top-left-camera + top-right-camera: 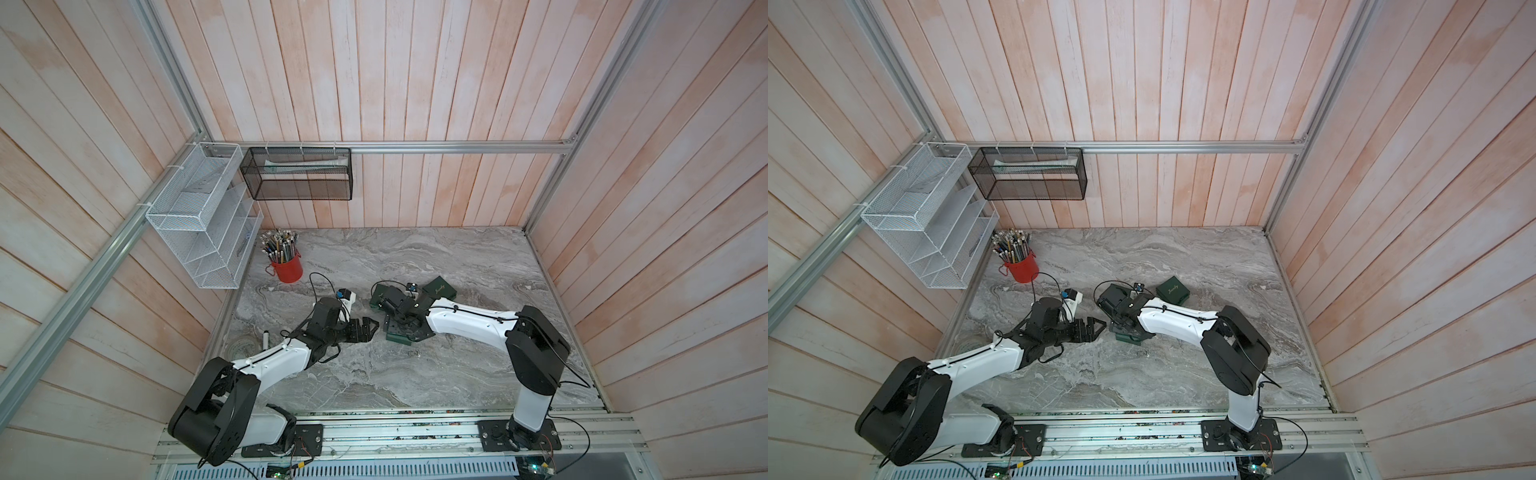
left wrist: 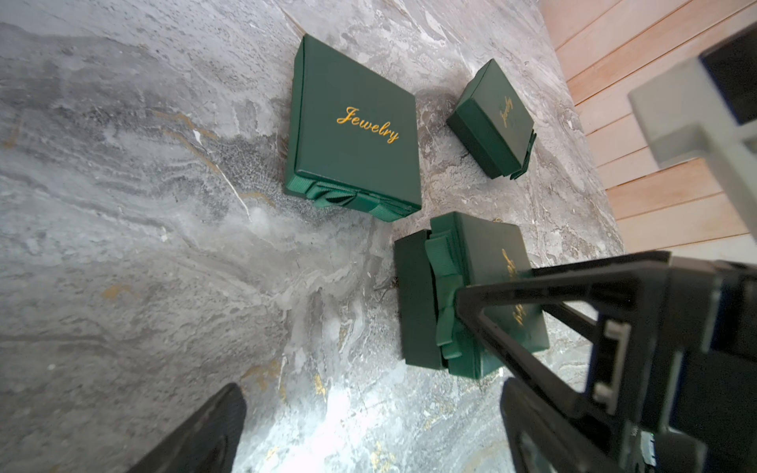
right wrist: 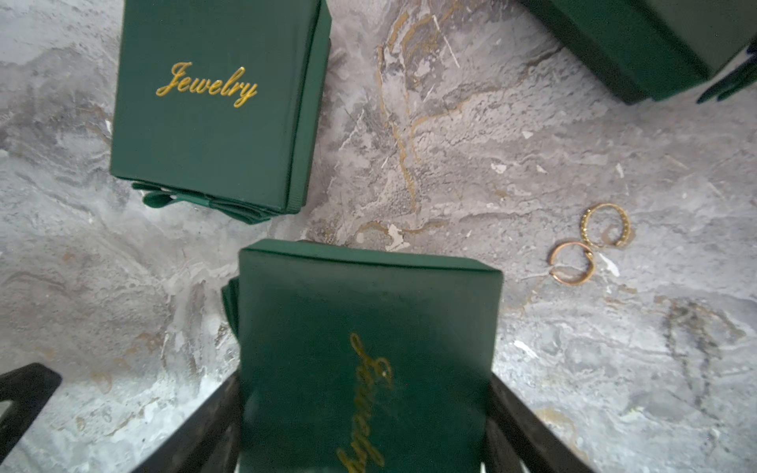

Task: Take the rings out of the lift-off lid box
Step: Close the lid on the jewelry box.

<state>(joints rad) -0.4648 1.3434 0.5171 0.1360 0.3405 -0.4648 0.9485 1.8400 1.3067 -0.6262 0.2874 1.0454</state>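
My right gripper (image 3: 368,393) is shut on the dark green lid (image 3: 368,360) of the lift-off lid box, one finger against each side. In the left wrist view that lid (image 2: 491,286), with its ribbon bow, sits askew over the darker base (image 2: 415,303). Two thin gold-coloured rings (image 3: 571,262) (image 3: 606,225) lie touching on the marble beside the box. In both top views the right gripper (image 1: 401,328) (image 1: 1127,330) hangs over this box. Just to its left, my left gripper (image 1: 372,328) (image 2: 368,430) stands open and empty above bare marble.
A flat green "Jewelry" box (image 2: 356,127) (image 3: 213,102) and a smaller green box (image 2: 491,118) (image 1: 439,289) lie behind the held one. A red cup of pencils (image 1: 286,266), a white wire rack (image 1: 199,232) and a black mesh basket (image 1: 299,174) stand at the back left.
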